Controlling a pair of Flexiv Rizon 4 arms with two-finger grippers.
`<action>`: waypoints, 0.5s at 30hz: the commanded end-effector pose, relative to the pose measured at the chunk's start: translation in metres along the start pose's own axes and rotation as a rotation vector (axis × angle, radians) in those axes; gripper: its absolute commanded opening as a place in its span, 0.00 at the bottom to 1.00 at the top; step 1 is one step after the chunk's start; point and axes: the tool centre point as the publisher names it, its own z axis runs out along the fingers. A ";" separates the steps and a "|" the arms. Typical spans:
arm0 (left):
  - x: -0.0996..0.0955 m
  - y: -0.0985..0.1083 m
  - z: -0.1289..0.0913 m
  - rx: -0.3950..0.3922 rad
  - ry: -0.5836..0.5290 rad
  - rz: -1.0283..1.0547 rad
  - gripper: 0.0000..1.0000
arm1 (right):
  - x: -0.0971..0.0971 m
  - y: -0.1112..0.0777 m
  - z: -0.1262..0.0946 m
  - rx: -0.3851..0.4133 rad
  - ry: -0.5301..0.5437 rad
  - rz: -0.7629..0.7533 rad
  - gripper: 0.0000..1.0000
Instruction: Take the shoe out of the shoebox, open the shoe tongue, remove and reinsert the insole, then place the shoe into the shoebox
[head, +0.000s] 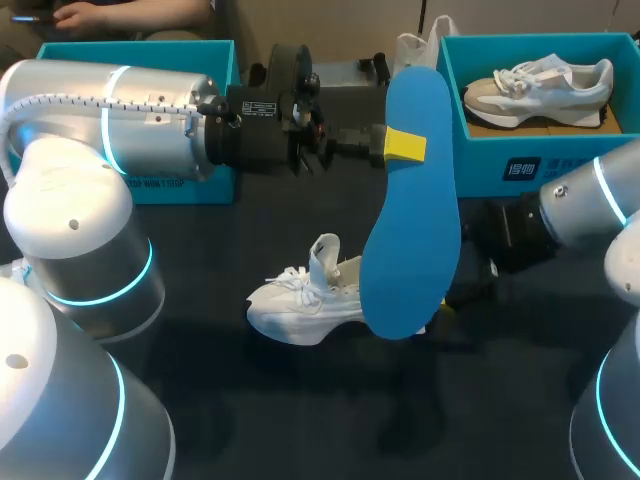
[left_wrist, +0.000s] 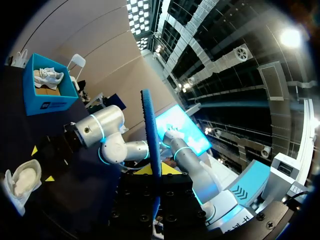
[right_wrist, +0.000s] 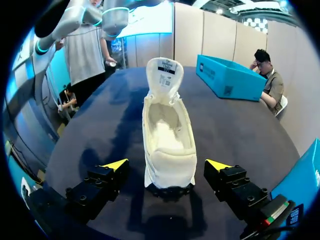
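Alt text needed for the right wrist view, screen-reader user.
A white shoe lies on the dark table with its heel between the open yellow-tipped fingers of the right pincer, neither touching it, and its tongue pulled upright. A blue shoebox sits on the table farther ahead, off to one side.

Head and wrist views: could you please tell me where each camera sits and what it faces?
Head view: above, behind, looking down; left arm and right arm show; left gripper holds the insole.
Left wrist: looks along that gripper, insole edge-on in its grip.
Right wrist: low, facing the shoe heel between the open right gripper.
Shared: all three show the shoe.
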 end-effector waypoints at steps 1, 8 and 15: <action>0.000 0.000 0.001 0.000 -0.002 0.000 0.00 | 0.002 0.014 -0.012 0.151 -0.006 0.001 1.00; 0.000 0.000 0.001 0.000 -0.002 0.000 0.00 | 0.001 0.031 -0.020 0.269 -0.028 -0.008 1.00; 0.000 0.000 0.001 0.000 -0.002 0.000 0.00 | 0.002 0.041 -0.020 0.379 -0.044 0.018 1.00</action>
